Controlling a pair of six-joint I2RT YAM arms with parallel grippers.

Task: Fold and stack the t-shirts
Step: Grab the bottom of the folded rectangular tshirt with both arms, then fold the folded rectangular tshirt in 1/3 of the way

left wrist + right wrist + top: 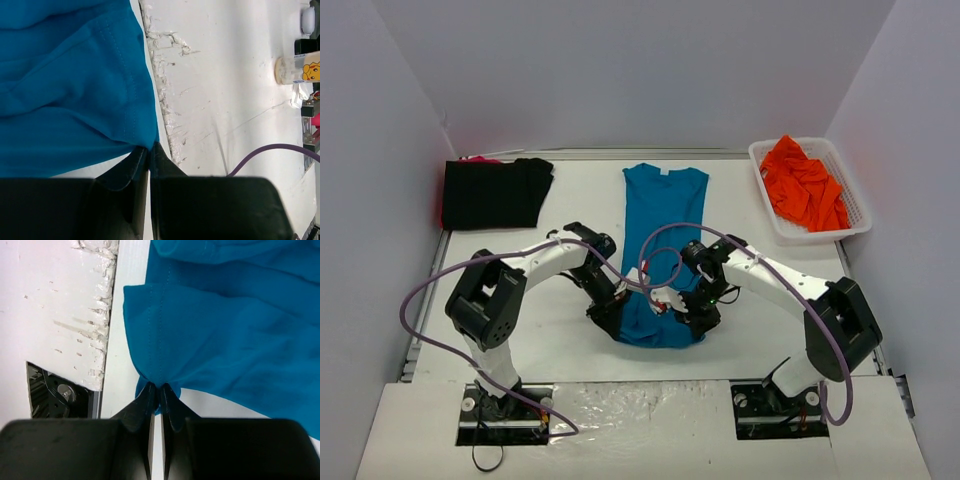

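A teal-blue t-shirt (663,215) lies lengthwise in the middle of the table, collar at the far end. My left gripper (610,312) is shut on its near left hem corner (145,135). My right gripper (698,318) is shut on its near right hem corner (159,375). Both corners are bunched between the fingers and the hem looks a little lifted. A black t-shirt (495,192) lies folded at the far left. Orange t-shirts (804,182) lie crumpled in the white basket (858,222).
The white slotted basket stands at the far right by the wall. Purple cables (660,262) loop over the teal shirt between the arms. A patch of rough tape runs along the table's near edge (165,90). White walls enclose the table on three sides.
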